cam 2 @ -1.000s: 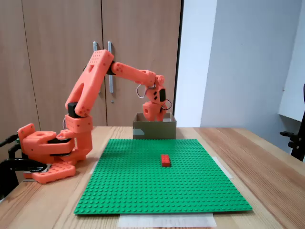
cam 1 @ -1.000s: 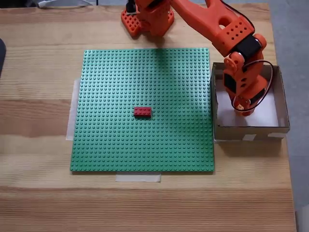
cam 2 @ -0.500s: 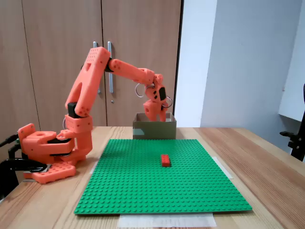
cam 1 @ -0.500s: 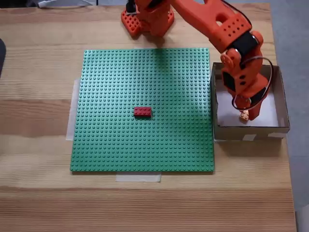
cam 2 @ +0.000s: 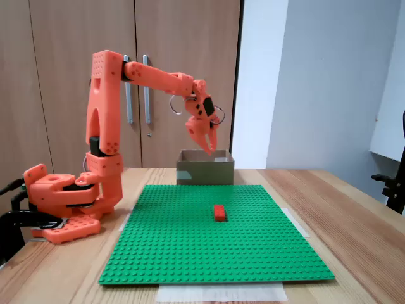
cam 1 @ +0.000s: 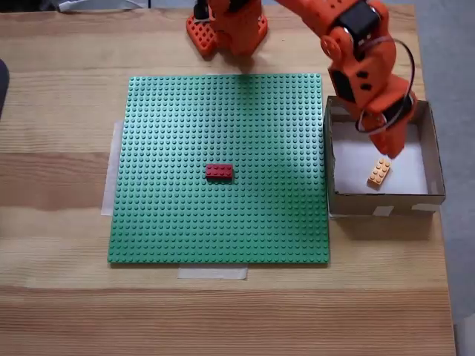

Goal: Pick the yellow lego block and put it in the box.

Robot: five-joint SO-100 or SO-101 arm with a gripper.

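The yellow lego block (cam 1: 379, 171) lies loose on the white bottom of the box (cam 1: 387, 201), near its front wall in a fixed view from above. The orange arm's gripper (cam 1: 394, 143) hangs above the box, clear of the block, its fingers slightly apart and holding nothing. From the front in a fixed view, the gripper (cam 2: 209, 147) points down just over the rim of the box (cam 2: 204, 173), and the block is hidden behind the wall.
A dark red brick (cam 1: 219, 171) sits near the middle of the green baseplate (cam 1: 185, 222), also seen as the red brick (cam 2: 219, 212) from the front. The arm's base (cam 1: 226, 26) stands beyond the plate. The box touches the plate's right edge.
The gripper let go of the yellow block, which now lies in the box. The arm has lifted up and back, out of the box.
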